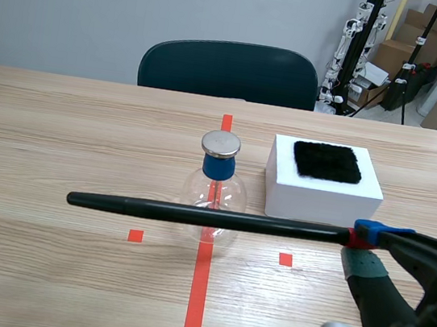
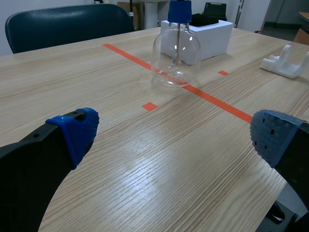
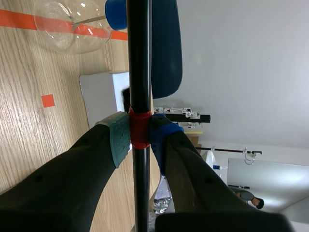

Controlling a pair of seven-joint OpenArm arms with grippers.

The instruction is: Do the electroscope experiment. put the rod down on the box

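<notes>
Fingers [image 3: 115, 142] of the right gripper [image 3: 140, 135] pinched on one black rod [image 1: 203, 216] at its red band; rod level above the tabletop [image 1: 60, 133], crossing in front of one glass electroscope flask [image 1: 216, 189]. One white box [image 1: 321, 196] just beside the flask, one black cloth [image 1: 327, 161] on top. Left gripper [image 2: 174, 140] spread wide, holding nothing. One chair [image 1: 228, 69] behind.

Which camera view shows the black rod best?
The scene view: the whole rod shows, level before the flask, its red-taped end in the right gripper. The right wrist view shows only a clamped stretch; the left wrist view shows none.
</notes>
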